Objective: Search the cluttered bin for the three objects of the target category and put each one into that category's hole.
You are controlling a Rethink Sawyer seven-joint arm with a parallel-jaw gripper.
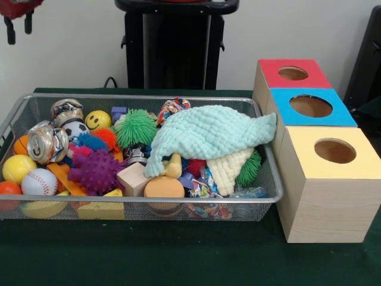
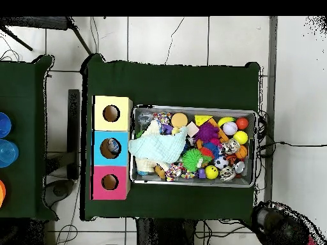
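Observation:
A wire mesh bin (image 1: 143,97) (image 2: 191,108) holds a heap of toys. On its left side lie two crushed cans (image 1: 47,143), a baseball (image 1: 39,182), a yellow ball (image 1: 18,168), a smiley ball (image 1: 98,120) and a purple spiky ball (image 1: 95,170). A green spiky ball (image 1: 136,127) and a wooden cube (image 1: 134,179) sit nearer the middle. A mint cloth (image 1: 208,134) (image 2: 159,148) covers the right half and hides what is under it. My gripper (image 1: 18,27) hangs open at the top left corner, off beyond the bin, with nothing in it.
Beside the bin stand three wooden boxes with round holes: a red-topped box (image 1: 274,68) (image 2: 99,182), a blue-topped box (image 1: 283,101) (image 2: 99,148) and a yellow-topped box (image 1: 303,143) (image 2: 99,113). Something small shows inside the blue hole in the overhead view. A green cloth (image 1: 178,256) covers the table.

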